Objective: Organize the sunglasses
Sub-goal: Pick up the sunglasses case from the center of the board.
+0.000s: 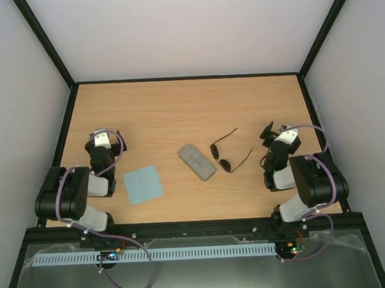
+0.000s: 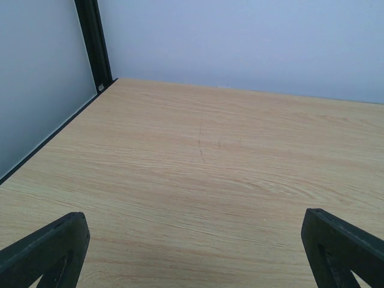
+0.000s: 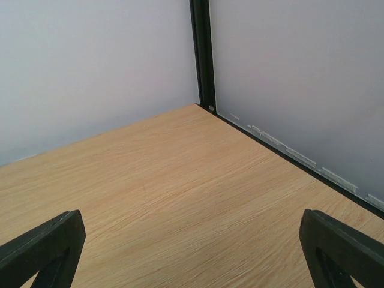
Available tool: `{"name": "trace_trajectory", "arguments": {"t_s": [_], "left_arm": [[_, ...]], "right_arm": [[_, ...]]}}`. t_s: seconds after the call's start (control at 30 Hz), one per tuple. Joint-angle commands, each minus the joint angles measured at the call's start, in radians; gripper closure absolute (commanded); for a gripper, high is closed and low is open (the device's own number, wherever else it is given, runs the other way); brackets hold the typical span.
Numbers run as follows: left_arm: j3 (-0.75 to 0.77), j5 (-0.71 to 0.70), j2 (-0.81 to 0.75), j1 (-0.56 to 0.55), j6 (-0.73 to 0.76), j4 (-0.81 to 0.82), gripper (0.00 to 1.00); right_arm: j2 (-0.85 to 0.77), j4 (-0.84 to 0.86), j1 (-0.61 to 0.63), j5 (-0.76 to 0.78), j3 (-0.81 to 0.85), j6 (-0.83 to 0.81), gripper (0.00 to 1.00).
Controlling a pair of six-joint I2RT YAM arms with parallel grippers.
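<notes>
The sunglasses (image 1: pixel 221 155), a thin dark wire pair with round lenses and spread temple arms, lie on the wooden table right of centre in the top view. My left gripper (image 1: pixel 103 134) is open and empty at the left side, well away from them. My right gripper (image 1: pixel 269 132) is open and empty a little right of the sunglasses. Both wrist views show only bare table between wide-spread fingertips (image 2: pixel 45 252) (image 3: pixel 42 246); the sunglasses are out of those views.
A closed grey case (image 1: pixel 197 162) lies just left of the sunglasses. A light blue square cloth (image 1: pixel 143 184) lies near the left arm. Black frame posts (image 2: pixel 93 42) (image 3: pixel 202 54) and pale walls bound the table.
</notes>
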Motion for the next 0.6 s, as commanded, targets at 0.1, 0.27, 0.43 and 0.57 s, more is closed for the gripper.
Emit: {"name": "trace_trajectory", "arguments": {"t_s": [0.1,0.27,0.43,0.57], "left_arm": [[0.015,-0.006,0.010,-0.005,0.001,0.055,0.01],[0.015,-0.006,0.010,-0.005,0.001,0.055,0.01],[0.015,-0.006,0.010,-0.005,-0.001,0.055,0.01],[0.016,-0.006,0.010,-0.005,0.000,0.055,0.00]], "right_arm": [[-0.005,0.016,-0.005,0.014,0.003,0.002,0.01],[-0.006,0.017,-0.005,0.015,0.001,0.003,0.02],[-0.007,0.019,-0.006,0.013,0.000,0.003,0.01],[-0.011,0.053,-0.004,-0.084,-0.021,-0.039,0.01]]}}
